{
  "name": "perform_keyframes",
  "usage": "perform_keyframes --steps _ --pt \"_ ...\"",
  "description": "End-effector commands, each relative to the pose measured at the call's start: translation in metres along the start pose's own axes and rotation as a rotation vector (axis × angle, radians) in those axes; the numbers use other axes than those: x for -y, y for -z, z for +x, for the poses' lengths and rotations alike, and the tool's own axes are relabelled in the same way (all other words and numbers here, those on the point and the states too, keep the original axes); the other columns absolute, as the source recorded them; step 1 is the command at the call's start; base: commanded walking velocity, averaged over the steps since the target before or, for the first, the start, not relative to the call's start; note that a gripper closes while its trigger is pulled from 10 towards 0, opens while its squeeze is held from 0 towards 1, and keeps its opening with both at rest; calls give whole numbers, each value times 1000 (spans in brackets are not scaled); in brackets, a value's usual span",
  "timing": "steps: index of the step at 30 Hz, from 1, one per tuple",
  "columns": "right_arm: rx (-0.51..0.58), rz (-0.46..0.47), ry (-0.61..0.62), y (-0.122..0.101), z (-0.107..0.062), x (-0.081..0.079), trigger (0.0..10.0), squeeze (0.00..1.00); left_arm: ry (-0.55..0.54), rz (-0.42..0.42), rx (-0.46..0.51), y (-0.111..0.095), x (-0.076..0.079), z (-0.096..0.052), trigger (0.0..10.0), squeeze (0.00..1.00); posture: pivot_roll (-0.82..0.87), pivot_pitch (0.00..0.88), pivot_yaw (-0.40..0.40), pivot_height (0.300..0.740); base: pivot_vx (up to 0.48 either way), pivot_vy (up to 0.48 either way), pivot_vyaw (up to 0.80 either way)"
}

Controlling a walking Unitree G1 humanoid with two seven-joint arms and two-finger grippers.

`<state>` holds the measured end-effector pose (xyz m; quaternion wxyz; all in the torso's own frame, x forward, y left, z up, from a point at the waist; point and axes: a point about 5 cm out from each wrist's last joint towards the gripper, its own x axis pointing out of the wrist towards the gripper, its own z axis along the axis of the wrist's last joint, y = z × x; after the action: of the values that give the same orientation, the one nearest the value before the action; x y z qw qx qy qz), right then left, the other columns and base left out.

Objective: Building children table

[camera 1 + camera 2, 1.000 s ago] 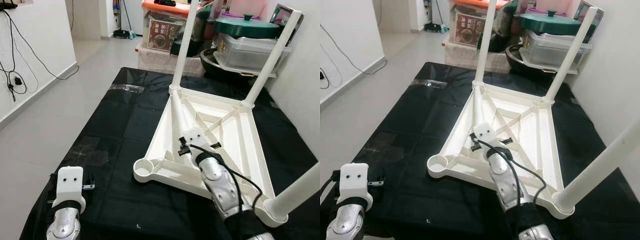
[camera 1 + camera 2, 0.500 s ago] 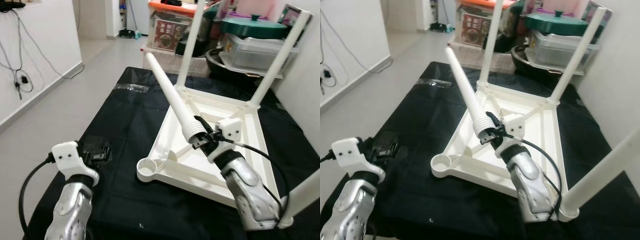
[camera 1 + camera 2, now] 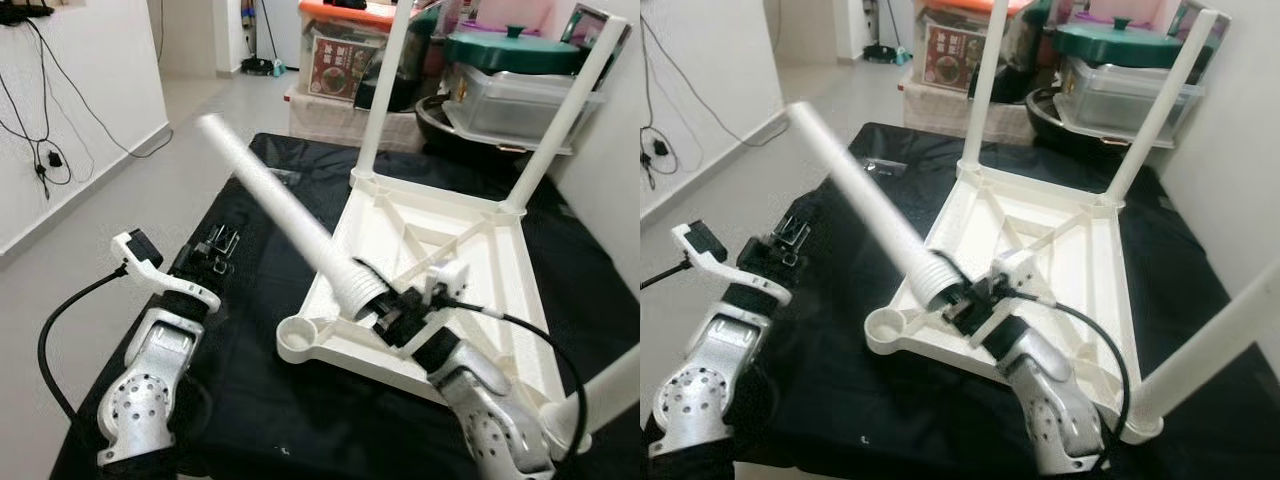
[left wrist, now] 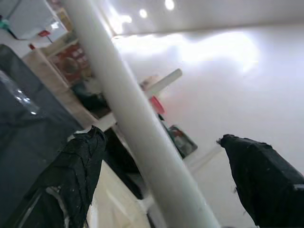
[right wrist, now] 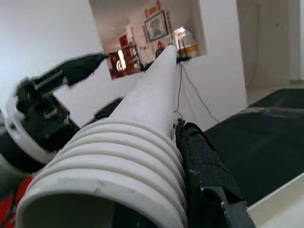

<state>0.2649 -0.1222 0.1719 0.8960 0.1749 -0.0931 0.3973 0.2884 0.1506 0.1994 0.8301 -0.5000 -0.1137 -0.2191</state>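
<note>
On the black-covered bench [image 3: 250, 260] a white plastic children's table [image 3: 430, 250] lies upside down, its ribbed underside facing up. Three legs are already fitted in its corners: two far ones [image 3: 385, 80] [image 3: 560, 110] stand upright, and a near one [image 3: 610, 385] rises at the robot's right edge. The near corner socket [image 3: 297, 338] on the robot's left is still unfilled.

The right claw [image 3: 395, 318] is clenched on the threaded end of the loose leg [image 3: 285, 225], just above the table's near rail. The leg slants up and away toward the robot's left, its plain tip [image 3: 210, 125] high over the bench, its ribbed end [image 3: 935, 280] close beside the open socket but not in it. In the right wrist view the ribbed end [image 5: 114, 180] fills the foreground with one black finger [image 5: 204, 175] pressed along its side.

The left claw [image 3: 220, 245] is raised over the left part of the bench, released, its fingers spread. In the left wrist view the loose leg passes between the two black fingers [image 4: 71, 171], apart from both.

Behind the bench, storage boxes [image 3: 335, 60] and a container with a green lid [image 3: 510, 50] are stacked on the floor by the wall.
</note>
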Motion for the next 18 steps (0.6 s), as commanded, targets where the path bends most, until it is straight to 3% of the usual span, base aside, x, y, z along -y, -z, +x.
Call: perform_keyframes --steps 1,2,4,5,9,15,18 --pt "-7 55 -151 -3 -8 -16 0 0 6 -62 -16 1 -8 1 10000 0 124 0 -102 740 0 0 0" --pt "-32 75 -216 -1 -13 -23 0 0 22 -95 -41 0 -10 1 10000 0 111 0 -94 740 0 0 0" --pt "-32 75 -216 -1 -13 -23 0 0 22 -95 -41 0 -10 1 10000 0 111 0 -94 740 0 0 0" --pt "-77 94 -274 2 -20 -28 0 0 58 -146 -80 -1 -11 0 10000 0 105 0 -91 740 0 0 0" --pt "-112 101 -302 4 -25 -26 0 0 91 -162 -141 3 -10 -1 10000 0 103 0 -89 740 0 0 0" --pt "-206 122 -368 0 -41 -10 0 0 152 -202 -181 3 -5 -3 10000 0 111 0 -98 740 0 0 0" --pt "-326 113 -382 4 -54 10 0 0 257 -240 -226 -3 10 -10 10000 0 119 0 -100 740 0 0 0"
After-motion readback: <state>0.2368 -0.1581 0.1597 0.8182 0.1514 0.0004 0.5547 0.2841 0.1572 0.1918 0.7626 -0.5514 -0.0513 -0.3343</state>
